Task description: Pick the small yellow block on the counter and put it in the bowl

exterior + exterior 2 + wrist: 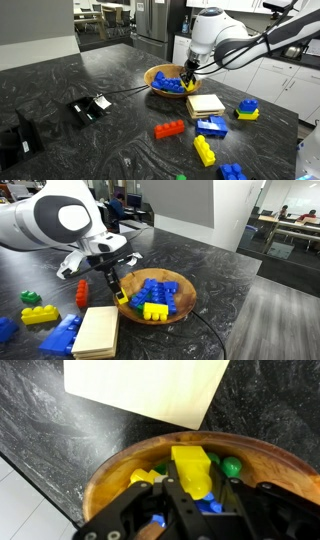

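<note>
My gripper (190, 488) is shut on the small yellow block (192, 468) and holds it just over the near inner rim of the wooden bowl (118, 468). In both exterior views the gripper (187, 72) (118, 290) points down at the bowl's edge, with the yellow block (121, 296) between the fingertips. The bowl (152, 74) (186, 292) stands on the dark counter (110, 140) (200, 250) and holds several blue, yellow and green bricks.
A pale wooden block (205, 104) (97, 332) (150, 385) lies beside the bowl. Around it lie a red brick (168, 129) (82, 293), a longer yellow brick (204, 150) (40, 315), blue bricks (211, 126) (62, 335) and a yellow piece topped with blue (247, 109). A black device (88, 108) with a cable lies further off.
</note>
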Motion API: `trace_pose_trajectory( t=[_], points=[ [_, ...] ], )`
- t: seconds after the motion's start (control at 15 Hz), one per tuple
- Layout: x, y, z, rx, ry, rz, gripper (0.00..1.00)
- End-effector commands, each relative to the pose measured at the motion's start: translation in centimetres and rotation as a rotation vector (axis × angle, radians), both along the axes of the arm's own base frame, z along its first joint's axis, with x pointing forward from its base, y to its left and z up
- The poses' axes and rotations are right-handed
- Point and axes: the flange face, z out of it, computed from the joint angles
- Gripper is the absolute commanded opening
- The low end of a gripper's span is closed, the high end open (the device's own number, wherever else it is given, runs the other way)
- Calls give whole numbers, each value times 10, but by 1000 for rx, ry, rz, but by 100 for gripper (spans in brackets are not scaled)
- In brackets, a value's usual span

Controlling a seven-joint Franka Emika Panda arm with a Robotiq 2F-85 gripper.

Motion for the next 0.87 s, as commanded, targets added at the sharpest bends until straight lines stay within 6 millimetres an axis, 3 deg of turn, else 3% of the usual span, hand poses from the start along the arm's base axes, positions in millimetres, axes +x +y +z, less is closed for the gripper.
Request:
trace_pose_trajectory(
  t=[0.0,0.07,0.13,0.33,0.8],
  points=[
    [14,2,5,-7,-4,5,60],
    [7,0,3,2,-7,-2,62],
    [9,0,2,2,-7,-2,39],
    [8,0,1,2,-5,-2,60],
    [8,0,1,2,-5,-2,62]
  ],
)
